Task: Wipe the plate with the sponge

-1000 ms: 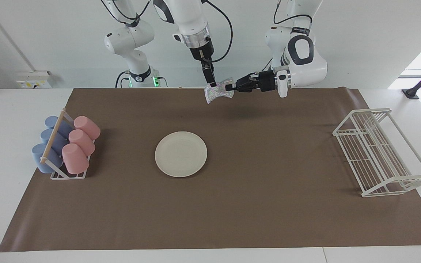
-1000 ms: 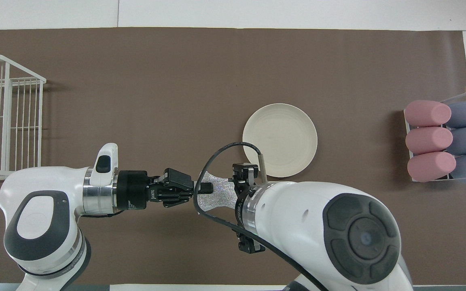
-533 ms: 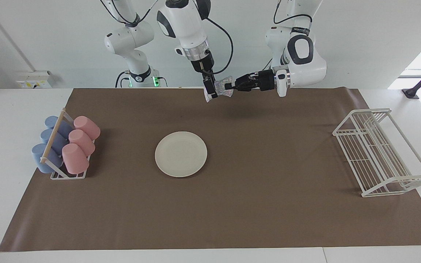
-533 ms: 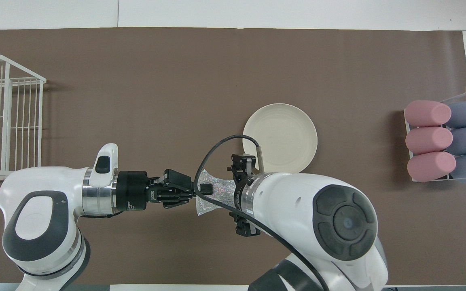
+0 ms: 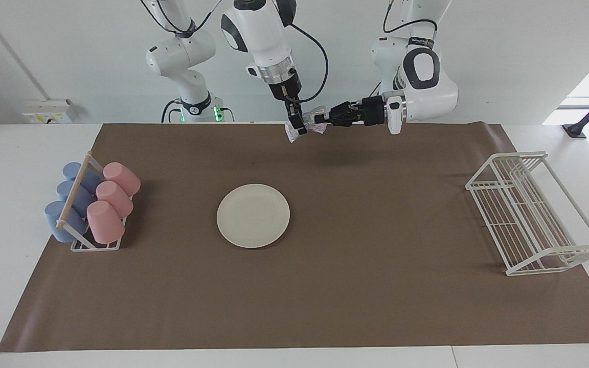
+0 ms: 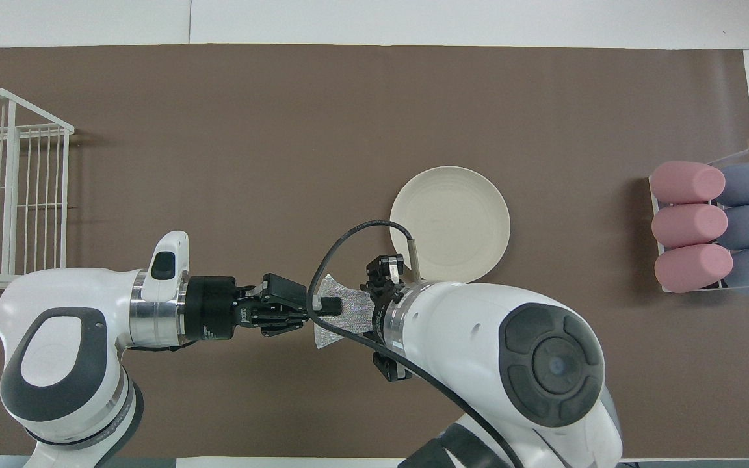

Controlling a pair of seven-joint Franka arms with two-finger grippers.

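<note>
The cream-white plate lies flat on the brown mat near the middle of the table, and also shows in the overhead view. The silvery sponge hangs in the air over the mat's edge nearest the robots, well above the table. My left gripper reaches in level and is shut on the end of the sponge. My right gripper points down at the sponge's other end, its fingers straddling it. In the overhead view the left gripper shows, but the right gripper is partly hidden under its own wrist.
A white wire rack stands at the left arm's end of the mat, also in the overhead view. A holder with pink and blue cups lying on their sides stands at the right arm's end.
The sponge has risen a little and bunched up between the two grippers. The right gripper has come lower over it. The left gripper has risen slightly.
</note>
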